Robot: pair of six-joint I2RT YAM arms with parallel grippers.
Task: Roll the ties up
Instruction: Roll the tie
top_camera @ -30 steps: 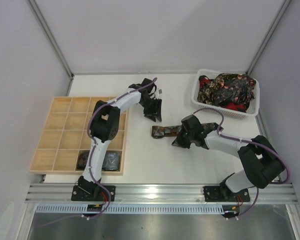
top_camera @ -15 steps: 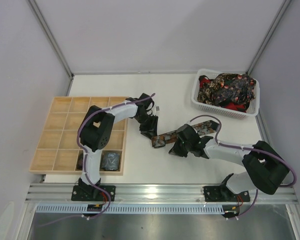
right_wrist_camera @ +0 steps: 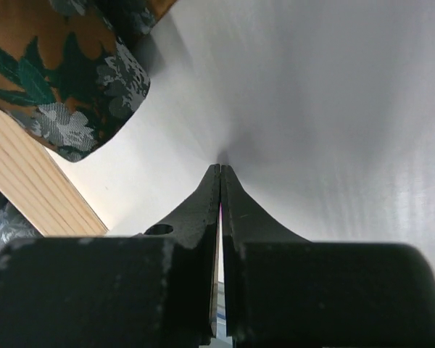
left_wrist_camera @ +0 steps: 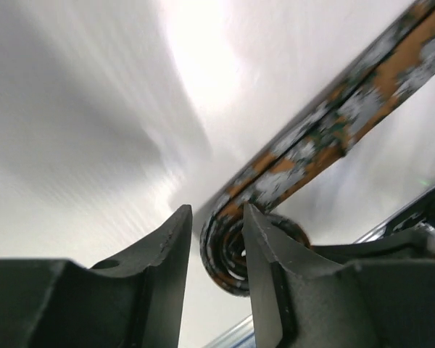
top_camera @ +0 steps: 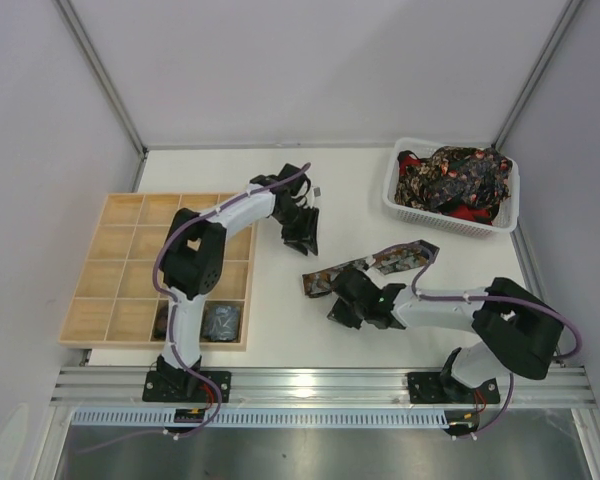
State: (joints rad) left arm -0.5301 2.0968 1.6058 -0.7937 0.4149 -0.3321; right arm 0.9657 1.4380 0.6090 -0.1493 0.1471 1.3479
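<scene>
Tie (top_camera: 375,266): on its long edge on table (top_camera: 280,320), long axis left–right, coiled end toward tray (top_camera: 130,225), other end angled toward basket (top_camera: 440,220). Left gripper (left_wrist_camera: 216,217): fingers apart, tie coil (left_wrist_camera: 223,261) at tips. Right gripper (right_wrist_camera: 220,181): fingers pressed together, empty.

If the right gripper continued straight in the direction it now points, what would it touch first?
Probably the bare white table, just beyond the shut tips of the right gripper. The tie's coiled end lies to one side of that line; depth is unclear.
</scene>
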